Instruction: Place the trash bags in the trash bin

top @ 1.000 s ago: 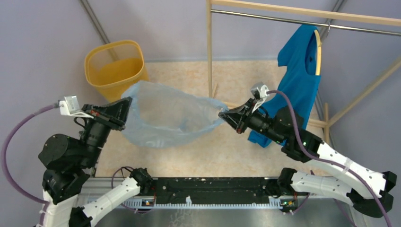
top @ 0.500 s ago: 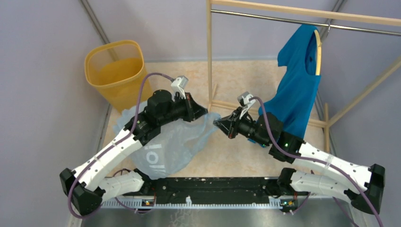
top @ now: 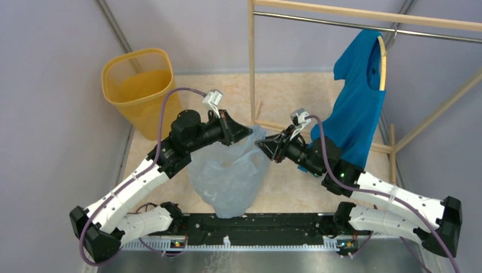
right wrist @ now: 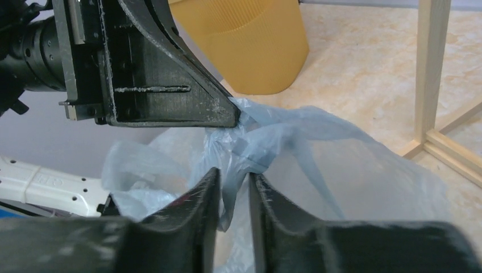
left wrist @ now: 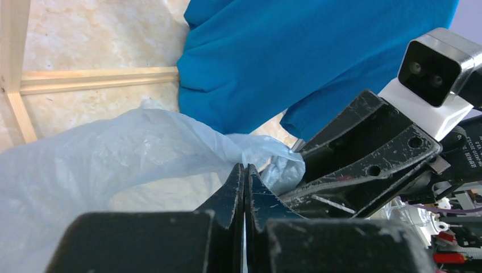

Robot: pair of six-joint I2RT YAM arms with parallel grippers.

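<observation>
1. Bin [top: 145, 111] stands mouth up at far left, ready to take the bag.
2. Bag [top: 230, 176] hangs between the arms, well apart from the bin, bunched at its top.
3. Left gripper [top: 247, 132] is clenched on that bunch, bearing it.
4. Right gripper [top: 258, 145] has its jaws slightly parted around the film, probably handing over.
</observation>
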